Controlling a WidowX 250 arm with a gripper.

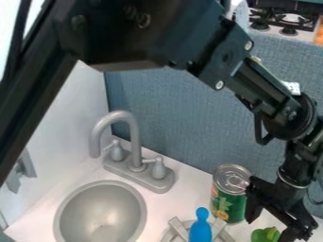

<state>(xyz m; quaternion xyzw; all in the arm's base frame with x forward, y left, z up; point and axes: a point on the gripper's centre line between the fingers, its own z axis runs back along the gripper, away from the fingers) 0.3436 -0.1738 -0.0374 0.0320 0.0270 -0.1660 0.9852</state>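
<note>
The black gripper (272, 227) hangs at the lower right with its two fingers spread apart. A green object (264, 235), perhaps a toy vegetable, lies low between the fingertips; whether they touch it I cannot tell. Just left of the gripper a green can (228, 194) with a silver lid stands upright, very close to the left finger. Farther left, at the bottom edge, a blue object (200, 228) with a rounded knob on top rests at a grey, slatted item (178, 229).
A round grey sink (101, 213) is at the lower left, with a grey faucet (135, 158) and its two handles behind it. A blue-grey wall panel (183, 113) rises behind the white counter (189, 175). A toy stove (290, 21) stands beyond, top right.
</note>
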